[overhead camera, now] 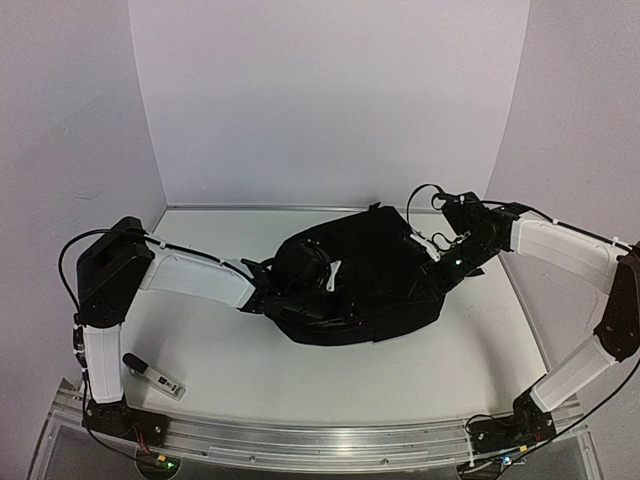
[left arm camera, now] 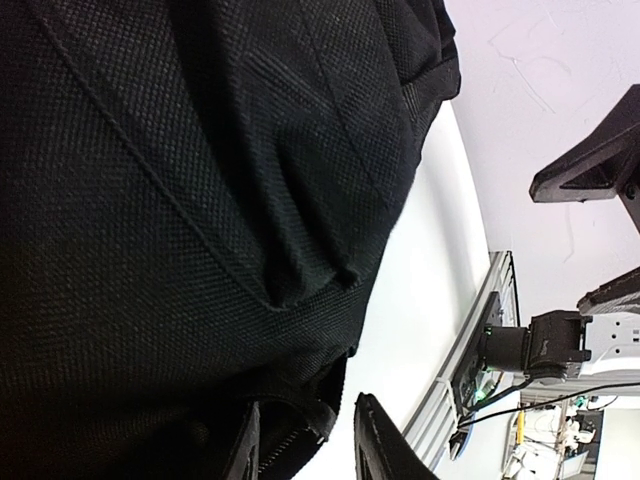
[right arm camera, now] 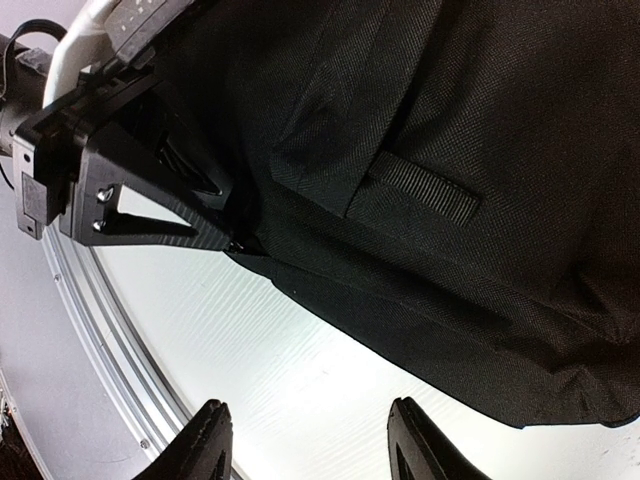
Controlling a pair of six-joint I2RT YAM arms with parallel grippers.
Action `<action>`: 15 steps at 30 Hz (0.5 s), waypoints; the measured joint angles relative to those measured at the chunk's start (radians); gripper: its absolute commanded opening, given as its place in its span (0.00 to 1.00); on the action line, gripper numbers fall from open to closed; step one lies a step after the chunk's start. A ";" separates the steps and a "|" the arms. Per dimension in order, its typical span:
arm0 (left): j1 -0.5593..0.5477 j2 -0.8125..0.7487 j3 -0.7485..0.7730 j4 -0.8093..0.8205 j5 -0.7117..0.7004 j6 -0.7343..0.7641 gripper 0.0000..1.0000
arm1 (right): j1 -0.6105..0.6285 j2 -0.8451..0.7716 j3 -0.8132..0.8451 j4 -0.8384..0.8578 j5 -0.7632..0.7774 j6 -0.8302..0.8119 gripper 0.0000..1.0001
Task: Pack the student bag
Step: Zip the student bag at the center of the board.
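Observation:
The student bag (overhead camera: 370,275) is a large black fabric backpack lying flat in the middle of the white table (overhead camera: 230,355). My left gripper (overhead camera: 300,292) is at the middle of the bag's front edge. In the left wrist view the bag (left arm camera: 180,200) fills most of the frame, and my left gripper (left arm camera: 308,402) is partly open with a zipper edge of the bag between its fingers. My right gripper (overhead camera: 441,270) is at the bag's right side. In the right wrist view it (right arm camera: 308,405) is open and empty over bare table, with the bag (right arm camera: 450,150) just ahead.
A small black and white object (overhead camera: 155,376) lies on the table at the front left, by the left arm's base. An aluminium rail (overhead camera: 320,445) runs along the near edge. White walls close in the back and sides. The left gripper's body (right arm camera: 130,190) shows in the right wrist view.

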 measured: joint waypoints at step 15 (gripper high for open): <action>-0.003 0.009 0.021 -0.009 -0.037 -0.003 0.22 | 0.001 0.000 -0.046 0.029 -0.008 0.000 0.54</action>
